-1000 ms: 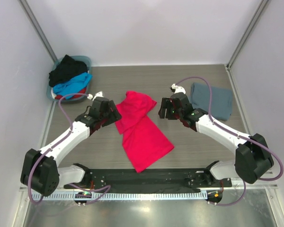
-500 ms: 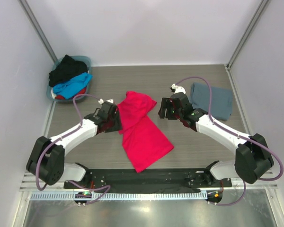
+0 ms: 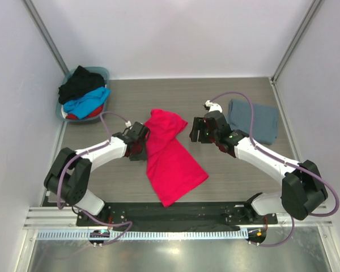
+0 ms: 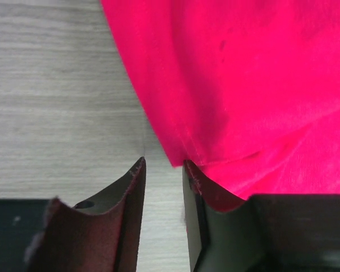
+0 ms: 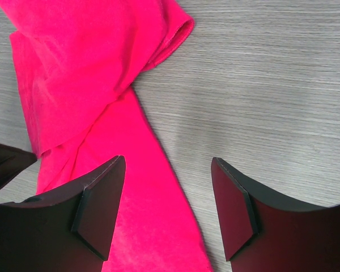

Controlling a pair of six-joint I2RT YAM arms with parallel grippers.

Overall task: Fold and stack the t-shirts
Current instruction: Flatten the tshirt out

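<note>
Red-pink t-shirt [image 3: 173, 161] edge, left gripper [image 4: 164, 163] alongside

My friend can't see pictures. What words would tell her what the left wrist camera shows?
A bright red-pink t-shirt fills the upper right, lying on a grey wood-grain table. At the bottom, the left gripper sits with its dark jaws slightly apart at the shirt's edge, bare table showing between them.
</note>
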